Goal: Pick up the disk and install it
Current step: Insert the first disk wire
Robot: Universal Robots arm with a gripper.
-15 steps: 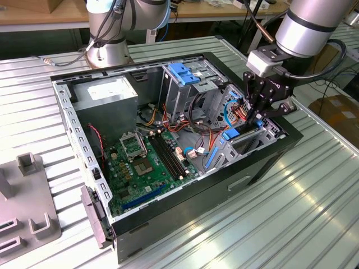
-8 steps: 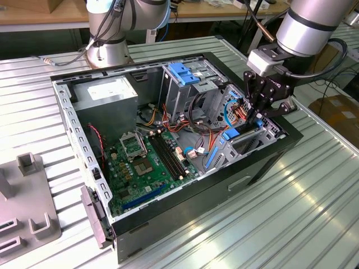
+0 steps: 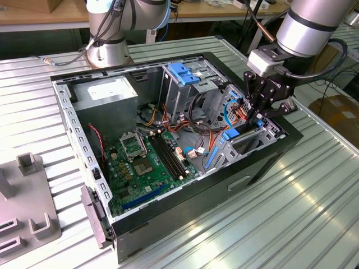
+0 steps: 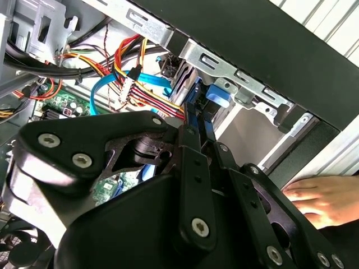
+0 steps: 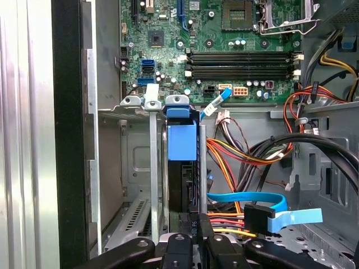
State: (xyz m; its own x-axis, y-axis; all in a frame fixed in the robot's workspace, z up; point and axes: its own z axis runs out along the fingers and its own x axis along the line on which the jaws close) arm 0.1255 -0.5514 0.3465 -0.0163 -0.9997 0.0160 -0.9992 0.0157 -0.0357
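Observation:
The disk [image 5: 182, 168] stands on edge in a narrow bay at the open computer case's [image 3: 269, 162] corner on the exterior view's right. It is a dark slab with a bright blue carrier tab at its end. My gripper [image 5: 199, 225] reaches down into that bay, its black fingers [image 4: 193, 120] close together on the disk's edge by the blue rail [image 4: 216, 95]. In the exterior view the gripper [image 3: 253, 120] hangs over the bay, just above the blue carrier [image 3: 230, 134].
Red, yellow and orange wires and a thin blue data cable [image 5: 247, 199] crowd the bay. The motherboard [image 3: 146, 162], power supply [image 3: 106, 92] and blue-topped drive cage [image 3: 182, 73] fill the case. A person's hand [image 4: 325, 196] rests outside the case wall. A grey fixture [image 3: 28, 216] lies on the exterior view's left.

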